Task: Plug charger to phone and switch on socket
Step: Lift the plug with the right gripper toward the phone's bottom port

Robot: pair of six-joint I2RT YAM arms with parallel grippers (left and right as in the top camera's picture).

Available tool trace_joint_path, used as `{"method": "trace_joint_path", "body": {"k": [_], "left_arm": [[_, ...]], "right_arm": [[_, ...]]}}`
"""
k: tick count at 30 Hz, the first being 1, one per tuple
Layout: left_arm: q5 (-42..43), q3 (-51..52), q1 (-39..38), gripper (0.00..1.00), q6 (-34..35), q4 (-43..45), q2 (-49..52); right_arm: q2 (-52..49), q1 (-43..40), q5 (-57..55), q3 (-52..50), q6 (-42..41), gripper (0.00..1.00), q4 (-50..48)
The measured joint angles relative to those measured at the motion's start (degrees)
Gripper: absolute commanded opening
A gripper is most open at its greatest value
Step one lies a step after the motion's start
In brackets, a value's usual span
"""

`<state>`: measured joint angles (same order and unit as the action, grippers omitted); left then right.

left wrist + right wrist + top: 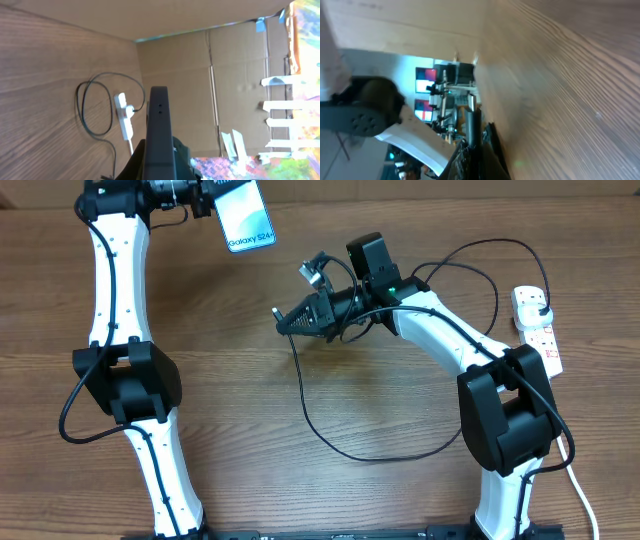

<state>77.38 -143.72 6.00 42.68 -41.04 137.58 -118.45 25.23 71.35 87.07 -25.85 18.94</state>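
Step in hand: bring the connector to the phone's port. Toward the near edge of the desk [300, 490], the charger [301, 380] lies in a wide slack loop. Leave that slack free so the cable does not drag as the end is moved. At mid-desk, the right gripper [285, 321] is pressed together on the charger close to its connector end, and the tip itself sticks out just past the fingertips. Align the tip with the port axis before advancing, and push straight, because a tilted entry is likely to jam. At the right edge the socket [540, 335] lies flat with the charger's plug seated in it; the switch position cannot be read. At the far edge, toward the left corner, the left gripper [212, 196] pinches the phone [247, 218] and holds it clear of the desk. The phone is a slim slab with a lit pale blue screen showing "Galaxy" text and a dark edge.
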Motion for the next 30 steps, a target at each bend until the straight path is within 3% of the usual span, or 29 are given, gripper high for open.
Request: {"method": "trace_joint_path", "body": {"k": [11, 18, 30], "left_arm": [[0.2, 0.0, 0.0, 0.04, 7.3, 4.9, 0.0], [0.2, 0.0, -0.8, 0.04, 8.0, 5.1, 0.0], [0.2, 0.0, -3.8, 0.04, 7.8, 5.0, 0.0]], "right_arm": [[0.1, -0.1, 1.8, 0.0, -5.3, 0.04, -19.4], [0.2, -2.0, 1.6, 0.0, -18.9, 0.04, -39.2], [0.2, -2.4, -0.3, 0.0, -27.1, 0.04, -42.6]]}}
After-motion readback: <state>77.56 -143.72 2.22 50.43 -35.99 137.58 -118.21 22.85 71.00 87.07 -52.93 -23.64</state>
